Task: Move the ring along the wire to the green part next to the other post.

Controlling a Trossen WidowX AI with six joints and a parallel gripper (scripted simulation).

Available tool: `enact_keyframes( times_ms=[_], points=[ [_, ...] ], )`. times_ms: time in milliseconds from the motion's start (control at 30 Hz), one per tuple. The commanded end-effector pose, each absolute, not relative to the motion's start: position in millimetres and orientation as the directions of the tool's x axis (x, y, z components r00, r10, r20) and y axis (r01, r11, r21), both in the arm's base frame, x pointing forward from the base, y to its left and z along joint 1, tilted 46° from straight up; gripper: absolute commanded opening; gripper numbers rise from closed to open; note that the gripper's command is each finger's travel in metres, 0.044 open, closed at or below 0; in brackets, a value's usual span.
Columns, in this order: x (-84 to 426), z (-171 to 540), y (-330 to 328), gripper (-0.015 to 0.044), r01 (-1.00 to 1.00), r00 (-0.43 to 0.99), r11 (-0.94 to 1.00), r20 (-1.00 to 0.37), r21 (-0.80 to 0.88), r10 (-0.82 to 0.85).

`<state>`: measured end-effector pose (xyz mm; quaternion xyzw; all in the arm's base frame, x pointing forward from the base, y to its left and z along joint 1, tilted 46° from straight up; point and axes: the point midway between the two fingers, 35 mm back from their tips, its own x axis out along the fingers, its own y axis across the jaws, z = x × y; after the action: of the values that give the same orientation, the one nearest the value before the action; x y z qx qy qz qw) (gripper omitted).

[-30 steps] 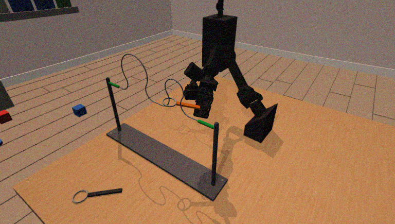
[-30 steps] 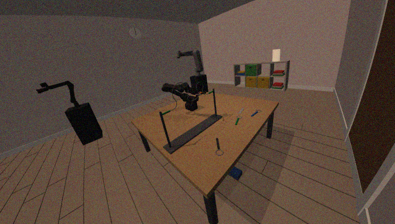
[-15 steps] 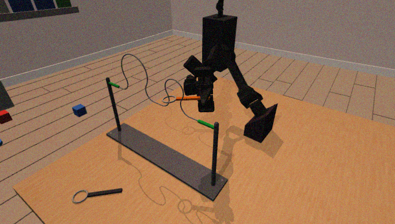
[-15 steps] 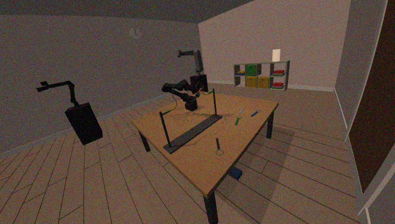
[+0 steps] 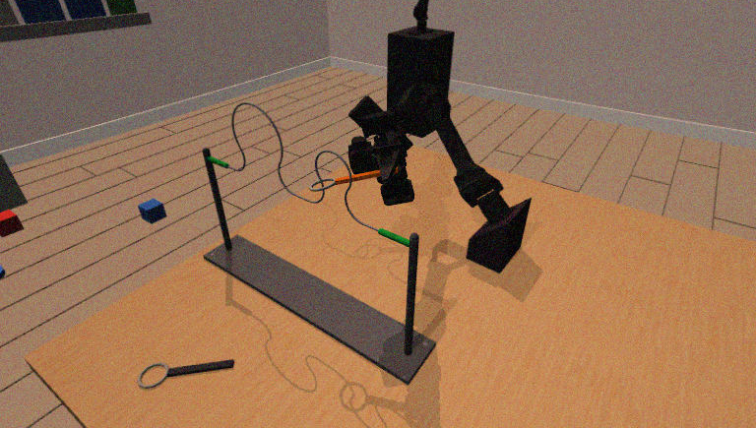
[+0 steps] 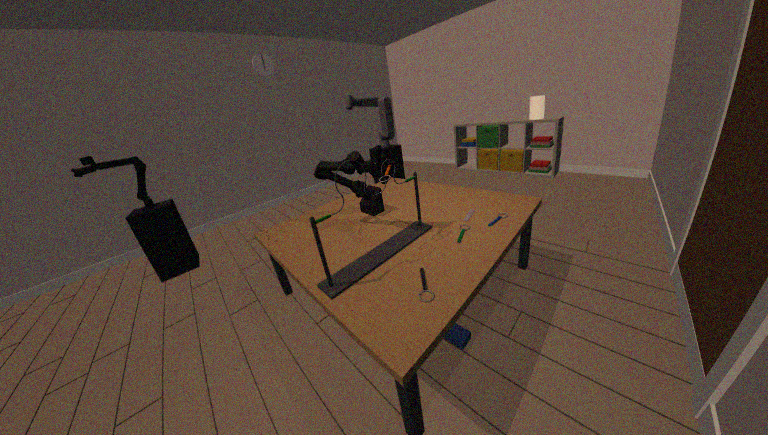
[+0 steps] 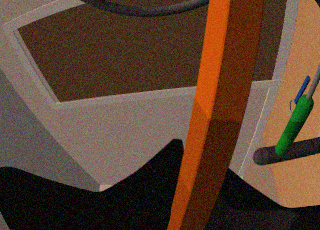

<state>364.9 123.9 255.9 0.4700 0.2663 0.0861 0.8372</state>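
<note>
My gripper (image 5: 389,170) (image 7: 183,149) is shut on the orange handle (image 5: 356,177) (image 6: 387,170) (image 7: 212,90). The grey ring (image 5: 324,180) is around the wire (image 5: 282,151) (image 7: 314,85), near the low bend between the two humps, and looks nearly flat in the top view. The handle crosses the wire's smaller hump in that view; whether they touch cannot be told. One green part (image 5: 219,162) (image 6: 410,179) is by the far post (image 5: 217,201) (image 6: 417,198), the other (image 5: 394,237) (image 6: 322,218) by the near post (image 5: 410,295) (image 6: 320,252).
The posts stand on a dark base plate (image 5: 312,289) (image 6: 376,257). A black-handled ring (image 5: 200,367) (image 6: 423,278) lies on the table, with a green-handled one (image 6: 461,235) and a blue-handled one (image 6: 495,220) farther off. Another arm's pedestal (image 5: 420,67) (image 6: 386,161) stands behind.
</note>
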Motion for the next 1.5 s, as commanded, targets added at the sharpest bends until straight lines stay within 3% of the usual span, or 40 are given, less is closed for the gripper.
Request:
enact_keyframes(
  times_ms=[0,700,1467],
  points=[
    [365,267,128,-0.015,0.099,0.845,0.504,-0.34,0.858,0.413],
    [365,275,129,-0.015,0.095,0.846,0.58,-0.373,0.809,0.382],
    [366,253,107,-0.015,0.076,0.852,0.885,-0.491,0.459,0.181]
  ],
)
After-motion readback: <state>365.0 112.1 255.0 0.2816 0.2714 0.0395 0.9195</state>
